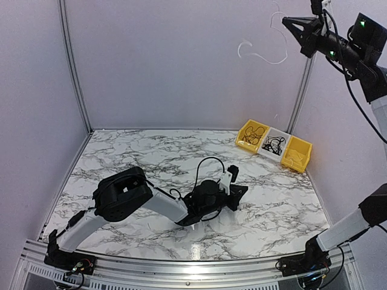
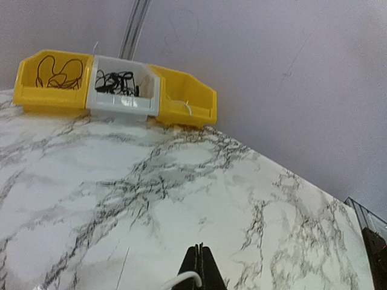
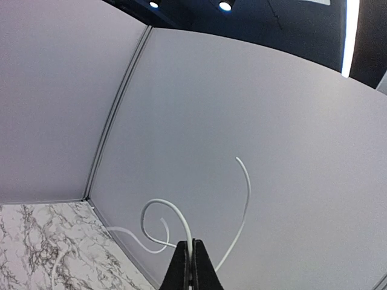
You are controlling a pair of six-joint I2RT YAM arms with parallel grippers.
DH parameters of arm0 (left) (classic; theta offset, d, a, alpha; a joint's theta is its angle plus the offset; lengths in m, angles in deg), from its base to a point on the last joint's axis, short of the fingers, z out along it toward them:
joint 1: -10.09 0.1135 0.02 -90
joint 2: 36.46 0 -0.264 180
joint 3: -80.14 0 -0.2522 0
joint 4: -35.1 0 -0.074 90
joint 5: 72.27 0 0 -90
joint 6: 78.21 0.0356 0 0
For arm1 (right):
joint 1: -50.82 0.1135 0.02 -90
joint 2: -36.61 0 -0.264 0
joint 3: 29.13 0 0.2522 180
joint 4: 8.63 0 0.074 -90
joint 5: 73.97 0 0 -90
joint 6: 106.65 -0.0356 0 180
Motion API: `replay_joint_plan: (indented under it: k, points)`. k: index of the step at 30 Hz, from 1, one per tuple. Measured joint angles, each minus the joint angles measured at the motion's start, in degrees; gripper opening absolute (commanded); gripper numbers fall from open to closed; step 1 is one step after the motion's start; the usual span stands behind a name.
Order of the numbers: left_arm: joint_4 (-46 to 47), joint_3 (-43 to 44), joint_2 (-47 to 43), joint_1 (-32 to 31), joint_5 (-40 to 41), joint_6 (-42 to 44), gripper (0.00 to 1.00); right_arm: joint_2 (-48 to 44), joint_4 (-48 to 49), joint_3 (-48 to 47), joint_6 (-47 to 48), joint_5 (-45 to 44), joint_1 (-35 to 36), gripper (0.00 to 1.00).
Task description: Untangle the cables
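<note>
The right end effector (image 3: 192, 257) pinches a thin white cable (image 3: 158, 202), its springy curls rising just above the tips. The left end effector (image 2: 200, 266), pressed together, seemingly nips a white strand (image 2: 181, 280) low at its fingers (light, slippery; best taken near an end).

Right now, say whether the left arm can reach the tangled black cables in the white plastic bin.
Probably yes: bare marble table lies between, though the left gripper is shut on a thin white cable.
</note>
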State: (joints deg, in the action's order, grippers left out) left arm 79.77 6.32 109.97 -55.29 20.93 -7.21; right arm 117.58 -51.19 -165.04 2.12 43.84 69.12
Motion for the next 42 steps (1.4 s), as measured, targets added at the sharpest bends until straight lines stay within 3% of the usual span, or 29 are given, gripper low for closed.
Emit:
replay_joint_plan:
  k: [4,10,15,21,32,42]
  points:
    - [0.28,-5.38,-0.15,-0.52,0.37,-0.35,0.00,-0.81,2.69,2.43,0.83,-3.48,-1.07,0.00]
    - [2.93,-12.46,-4.13,-0.74,0.74,-0.76,0.01,-1.22,5.64,15.98,1.25,-7.39,-5.97,0.00]
    - [4.44,-18.21,-7.96,-1.46,1.31,-1.14,0.01,-1.25,7.65,27.87,0.26,-7.74,-13.92,0.00]
    - [5.95,-22.73,-10.73,-2.89,1.57,-1.16,0.02,-1.25,11.85,35.63,-2.19,-5.70,-25.07,0.00]
    - [8.37,-25.86,-12.70,-3.65,1.84,-1.27,0.02,4.81,19.37,41.29,-6.67,-0.09,-41.97,0.00]
    - [8.68,-25.88,-12.70,-3.69,2.03,-1.60,0.02,10.86,21.97,44.85,-6.10,0.96,-45.38,0.00]
